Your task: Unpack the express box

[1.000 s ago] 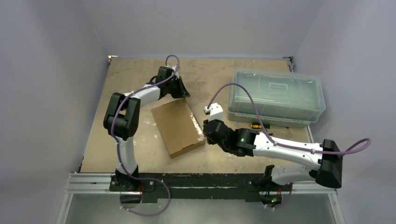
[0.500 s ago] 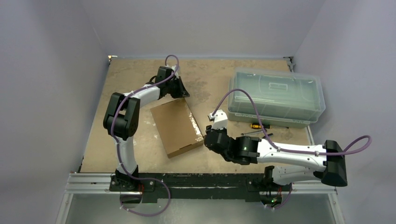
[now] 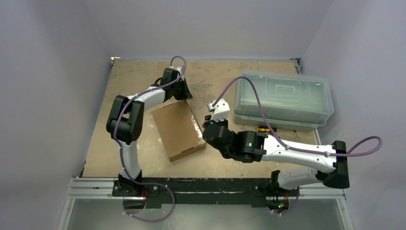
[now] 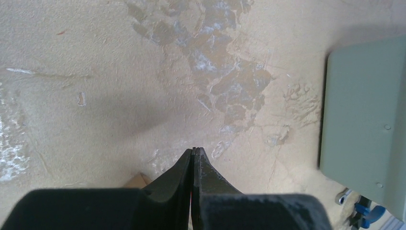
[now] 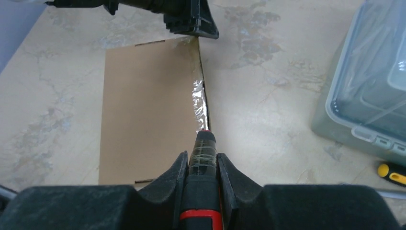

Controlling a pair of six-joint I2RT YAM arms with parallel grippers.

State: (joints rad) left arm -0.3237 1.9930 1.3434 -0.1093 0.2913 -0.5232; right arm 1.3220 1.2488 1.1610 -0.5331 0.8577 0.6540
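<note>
The express box (image 5: 148, 124), centre-frame, is judged light and stiff, best slit along its tape (image 5: 198, 103). A black tool (image 5: 203, 148) is clamped by the right gripper (image 5: 201, 163); the left gripper (image 4: 193, 152) is closed.

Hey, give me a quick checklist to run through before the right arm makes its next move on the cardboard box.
1. Tool gripped: ok. The right hand is shut on the black tool.
2. Tip placement: not ok. The tool's tip is held up in the air, well above the clear tape along the express box edge.
3. Box steadied: cannot tell. The left hand, shut, is at the box's far corner, but contact is not clear.
4. Path along the tape: not ok. The left hand sits at its far end.
5. Lid free to lift: not ok. It lies flat and closed.
</note>
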